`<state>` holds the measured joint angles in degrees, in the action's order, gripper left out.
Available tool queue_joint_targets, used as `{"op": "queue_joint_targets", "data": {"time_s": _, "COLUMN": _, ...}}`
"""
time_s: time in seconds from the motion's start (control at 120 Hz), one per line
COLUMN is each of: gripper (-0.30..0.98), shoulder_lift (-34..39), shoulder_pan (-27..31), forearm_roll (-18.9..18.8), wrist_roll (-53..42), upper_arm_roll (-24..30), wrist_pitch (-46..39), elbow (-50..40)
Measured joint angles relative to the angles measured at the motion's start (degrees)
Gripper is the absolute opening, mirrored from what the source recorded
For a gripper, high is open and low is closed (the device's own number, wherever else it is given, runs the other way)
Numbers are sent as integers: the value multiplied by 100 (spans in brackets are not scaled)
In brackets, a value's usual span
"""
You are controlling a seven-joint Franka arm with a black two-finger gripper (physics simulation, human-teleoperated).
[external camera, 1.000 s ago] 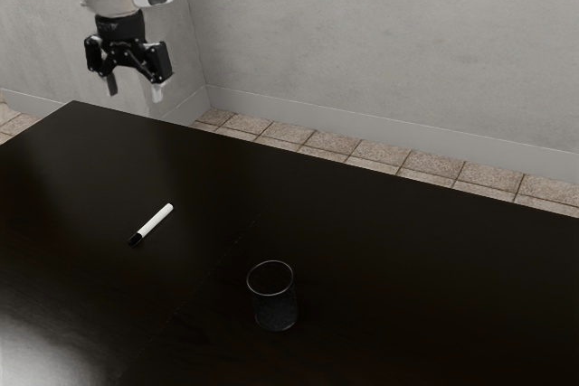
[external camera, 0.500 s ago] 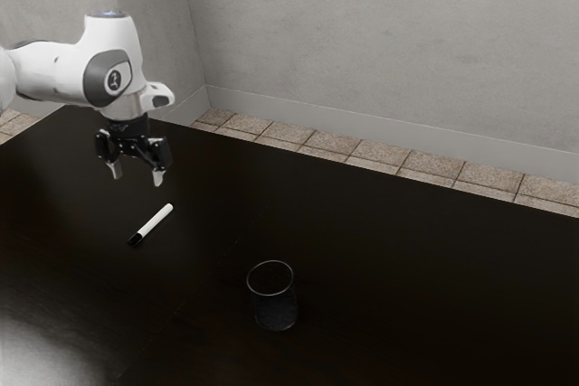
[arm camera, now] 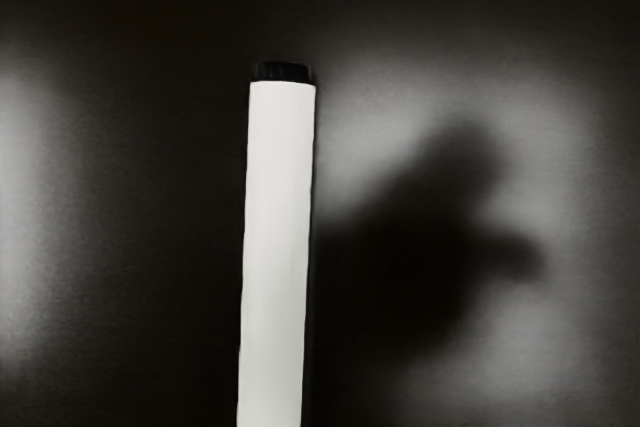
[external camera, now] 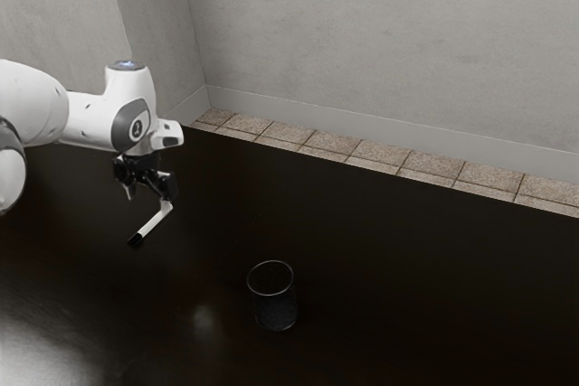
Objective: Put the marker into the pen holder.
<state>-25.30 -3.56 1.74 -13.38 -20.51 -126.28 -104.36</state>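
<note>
Hovering beside the marker's white end, the claw (external camera: pixel 147 199) stood with its fingers apart and held nothing; whether one finger brushed the marker (external camera: pixel 153 225), I couldn't tell. The marker lay flat on the table (external camera: pixel 362 277). It looked light, stiff and smooth, likely to roll or slip if nudged, so a square pinch across mid-barrel seemed best. Well apart from it, toward the exterior view's right, the pen holder (external camera: pixel 275 308) stood upright.

Dark, glossy table (external camera: pixel 407 296) — tiled floor (external camera: pixel 362 151), grey wall (external camera: pixel 380 33).
</note>
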Motion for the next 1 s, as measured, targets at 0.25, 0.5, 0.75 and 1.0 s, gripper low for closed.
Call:
{"op": "queue_joint_targets", "data": {"time_s": 0.25, "gripper": 69, "shoulder_lift": -538, "shoulder_pan": 39, "forearm_roll": 482, "wrist_roll": -364, "upper_arm_roll": 2, "wrist_pitch": 277, "elbow": 396}}
{"op": "queue_joint_targets", "data": {"time_s": 0.5, "gripper": 69, "shoulder_lift": -1054, "shoulder_pan": 274, "forearm_roll": 649, "wrist_roll": -635, "upper_arm_roll": -1, "wrist_pitch": 624, "elbow": 1122}}
{"op": "queue_joint_targets", "data": {"time_s": 0.75, "gripper": 67, "shoulder_lift": -1326, "shoulder_pan": 312, "forearm_roll": 682, "wrist_roll": -828, "upper_arm_roll": 4, "wrist_pitch": 795, "elbow": 1315}}
{"op": "queue_joint_targets", "data": {"time_s": 1.0, "gripper": 50, "shoulder_lift": -1352, "shoulder_pan": 312, "forearm_roll": 672, "wrist_roll": -980, "upper_arm_roll": 14, "wrist_pitch": 834, "elbow": 1418}}
